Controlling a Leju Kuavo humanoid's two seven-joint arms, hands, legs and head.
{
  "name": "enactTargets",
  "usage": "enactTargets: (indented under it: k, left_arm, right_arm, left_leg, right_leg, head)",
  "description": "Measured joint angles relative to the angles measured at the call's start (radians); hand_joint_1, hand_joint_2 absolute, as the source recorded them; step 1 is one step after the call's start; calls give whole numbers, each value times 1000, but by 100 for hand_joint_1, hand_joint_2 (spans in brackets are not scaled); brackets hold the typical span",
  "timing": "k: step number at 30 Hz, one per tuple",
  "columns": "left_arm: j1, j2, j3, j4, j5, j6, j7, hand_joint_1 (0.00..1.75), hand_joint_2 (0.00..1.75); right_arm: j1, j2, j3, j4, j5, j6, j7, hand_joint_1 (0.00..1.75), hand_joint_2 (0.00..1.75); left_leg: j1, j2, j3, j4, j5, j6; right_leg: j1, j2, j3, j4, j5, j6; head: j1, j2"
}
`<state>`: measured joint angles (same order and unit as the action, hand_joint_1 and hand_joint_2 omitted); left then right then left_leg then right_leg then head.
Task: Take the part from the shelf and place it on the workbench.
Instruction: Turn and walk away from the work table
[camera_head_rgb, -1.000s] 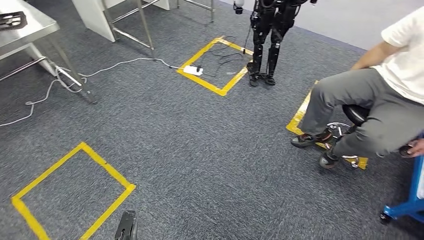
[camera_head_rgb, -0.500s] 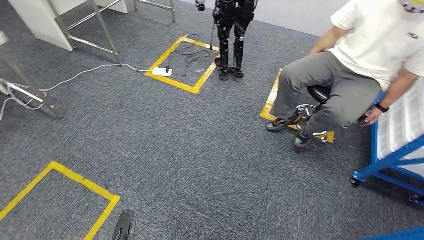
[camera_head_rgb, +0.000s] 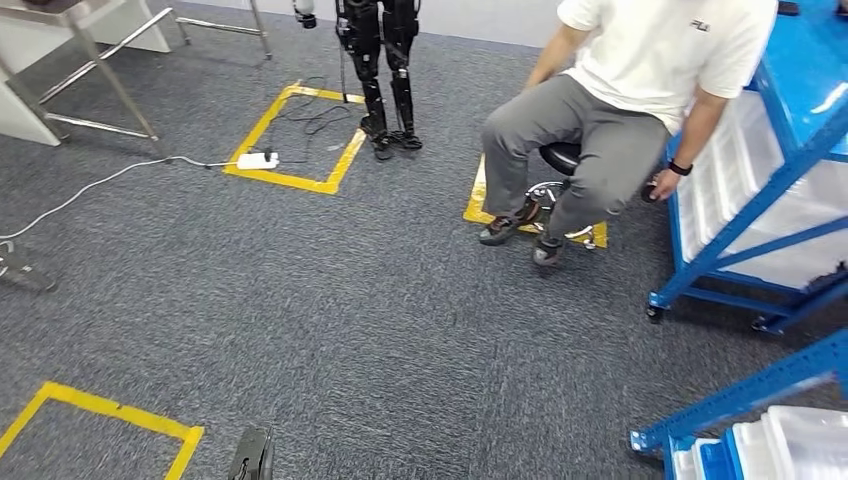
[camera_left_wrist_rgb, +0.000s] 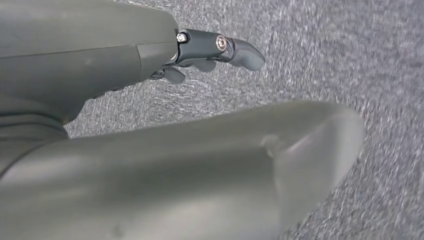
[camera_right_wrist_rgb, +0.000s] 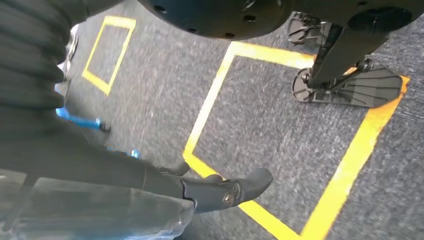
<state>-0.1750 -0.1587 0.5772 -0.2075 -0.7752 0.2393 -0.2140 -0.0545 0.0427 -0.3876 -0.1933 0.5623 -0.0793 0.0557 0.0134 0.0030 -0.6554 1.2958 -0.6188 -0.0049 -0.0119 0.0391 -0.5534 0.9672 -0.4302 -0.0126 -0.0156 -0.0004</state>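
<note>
Left wrist view: the left hand (camera_left_wrist_rgb: 100, 60) hangs over the grey carpet (camera_left_wrist_rgb: 350, 45). Its dark fingers (camera_left_wrist_rgb: 235, 47) stick out straight and its fat grey thumb (camera_left_wrist_rgb: 225, 165) is held apart from them. The hand is loose and has nothing in it.

In the right wrist view, the right hand (camera_right_wrist_rgb: 150, 175) also has its fingers (camera_right_wrist_rgb: 245, 184) stretched out, with nothing between them. I cannot tell if a clear plastic box (camera_right_wrist_rgb: 100, 210) is right next to this hand, or if they touch. Yellow tape (camera_right_wrist_rgb: 210, 110) makes a square on the carpet under the hand.

In the head view, a blue shelf (camera_head_rgb: 760, 200) stands on the right, with clear boxes (camera_head_rgb: 790, 440) on it. The part is too hard to pick out, so I cannot tell which box it is in. A person (camera_head_rgb: 620, 90) sits on a stool (camera_head_rgb: 560, 158) just beside the shelf. Another robot's black legs (camera_head_rgb: 385, 70) stand farther back at a yellow tape square (camera_head_rgb: 290, 140). A white plug box (camera_head_rgb: 257, 160) lies on that tape. A metal table (camera_head_rgb: 90, 30) stands far off on the left.
</note>
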Motion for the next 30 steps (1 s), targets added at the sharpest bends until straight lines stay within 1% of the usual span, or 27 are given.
enactTargets:
  k: [1,2,4,5,6,8,9,10,11,12,14,15,16,17,18,19,20,21,22,23,24,25,26,27,28,29,30]
  left_arm:
    - [0,0,0,0,0,0,0,0,0]
    - [0,0,0,0,0,0,1,0,0]
    - [0,2,0,0,0,0,1,0,0]
    - [-1,3,0,0,0,0,1,0,0]
    - [-1,4,0,0,0,-1,2,0,0]
    - [-4,4,0,0,0,-5,11,0,0]
    - [-5,3,0,0,-1,-11,23,0,0]
    - [-6,2,0,0,-3,-21,43,0,0]
    - [-5,2,0,0,-5,-36,73,0,0]
    - [-3,2,0,0,-8,-55,110,0,0]
    - [3,4,0,1,-15,-95,178,0,0]
    - [5,6,0,2,-18,-113,202,0,0]
    - [6,8,0,2,-20,-129,217,0,0]
    - [8,11,0,2,-21,-144,228,0,0]
    - [8,15,0,2,-20,-158,238,0,0]
    - [10,20,0,2,-18,-169,248,0,0]
    - [12,26,1,3,-15,-176,259,0,0]
    - [14,32,2,3,-13,-180,271,0,0]
    - [15,36,3,3,-11,-183,281,0,0]
    - [15,39,4,3,-10,-185,291,0,0]
    - [14,41,4,3,-10,-185,299,0,0]
    - [14,43,5,3,-10,-186,305,0,0]
    - [14,45,5,3,-10,-186,311,0,0]
    - [16,46,6,4,-10,-185,315,0,0]
    - [18,47,7,5,-10,-186,318,0,0]
    - [19,48,9,6,-10,-186,321,0,0]
    - [20,49,10,7,-11,-186,323,0,0]
  right_arm:
    - [1,0,0,0,0,1,0,0,175]
    - [1,0,0,0,0,2,0,0,175]
    - [0,2,0,0,0,4,0,0,175]
    - [-1,4,0,0,0,5,0,0,175]
    - [-1,5,0,0,0,7,0,0,175]
    - [2,5,0,1,0,15,0,0,175]
    - [4,3,0,1,0,21,0,0,175]
    - [5,1,0,1,0,29,0,0,175]
    - [4,-2,-1,1,0,38,1,0,175]
    - [2,-4,-1,1,0,48,1,0,175]
    - [0,-11,-3,1,-2,68,2,0,175]
    - [0,-13,-5,1,-4,79,4,0,175]
    - [2,-17,-7,1,-8,89,6,0,175]
    - [3,-21,-10,1,-11,97,8,0,175]
    - [4,-24,-12,1,-12,102,10,0,175]
    - [4,-28,-14,1,-13,107,12,0,175]
    - [3,-31,-17,1,-12,111,14,0,175]
    - [2,-33,-19,1,-12,117,15,0,175]
    - [2,-34,-21,1,-12,124,16,0,175]
    - [3,-36,-23,1,-12,132,16,0,175]
    - [5,-36,-24,1,-11,138,17,0,175]
    - [5,-37,-25,1,-11,145,18,0,175]
    - [5,-37,-25,1,-11,150,19,0,175]
    - [4,-37,-26,1,-10,154,20,0,175]
    - [4,-37,-27,1,-10,158,22,0,175]
    - [3,-37,-28,1,-10,162,23,0,175]
    - [4,-38,-29,1,-9,166,25,0,175]
  left_leg:
    - [0,-3,11,-27,26,3]
    - [0,-13,39,-89,68,7]
    - [2,-59,99,-224,128,19]
    - [1,-76,114,-261,140,24]
    - [0,-85,118,-275,140,28]
    - [-3,-66,118,-286,149,38]
    - [-2,-55,122,-297,156,44]
    - [-1,-43,125,-308,163,51]
    - [0,-29,127,-318,169,56]
    - [-2,-14,127,-321,172,58]
    - [-5,17,122,-321,173,59]
    - [-6,32,120,-321,173,58]
    - [-6,44,119,-321,173,57]
    - [-5,56,120,-320,173,55]
    - [-6,66,121,-319,172,51]
    - [-8,76,123,-317,169,45]
    - [-11,86,126,-316,165,37]
    - [-12,96,129,-314,161,29]
    - [-13,107,132,-314,158,22]
    - [-10,117,136,-314,156,16]
    - [-6,116,137,-309,151,9]
    - [-2,100,133,-293,136,3]
    - [2,75,120,-257,110,-1]
    - [5,43,95,-196,73,-4]
    - [6,20,63,-124,33,-5]
    - [6,8,32,-57,4,-4]
    - [6,3,11,-13,-8,-3]
  right_leg:
    - [1,15,0,2,0,0]
    - [2,30,0,5,0,0]
    - [4,56,-4,11,2,3]
    - [4,68,-9,12,4,7]
    - [3,78,-15,11,8,13]
    - [1,92,-26,7,15,26]
    - [3,77,-33,12,13,29]
    - [5,52,-46,32,2,30]
    - [7,22,-70,74,-19,29]
    - [6,-6,-102,139,-49,27]
    - [1,-22,-167,272,-100,31]
    - [-2,-24,-178,301,-108,37]
    - [-5,-28,-166,287,-100,47]
    - [-9,-37,-132,232,-81,57]
    - [-13,-60,-83,152,-58,67]
    - [-13,-87,-39,80,-38,71]
    - [-12,-107,-9,29,-24,68]
    - [-9,-120,5,3,-17,61]
    - [-4,-114,3,0,-14,52]
    - [-4,-101,0,-1,-12,42]
    - [-7,-89,1,-2,-11,34]
    - [-10,-78,2,-3,-9,26]
    - [-14,-66,6,-4,-6,18]
    - [-15,-54,7,-4,-4,12]
    - [-10,-41,6,-3,-3,7]
    - [-6,-27,5,-3,-2,4]
    - [-2,-13,4,-2,-2,3]
  head:
    - [0,0]
    - [0,0]
    - [1,0]
    - [0,0]
    - [0,0]
    - [-2,0]
    - [-1,0]
    - [1,0]
    - [3,0]
    - [4,0]
    - [6,0]
    - [6,0]
    - [6,0]
    - [6,0]
    - [7,0]
    - [7,0]
    - [7,0]
    - [6,0]
    - [6,0]
    - [4,0]
    - [4,0]
    - [2,0]
    - [0,0]
    - [-3,0]
    - [-5,0]
    - [-6,0]
    - [-6,0]
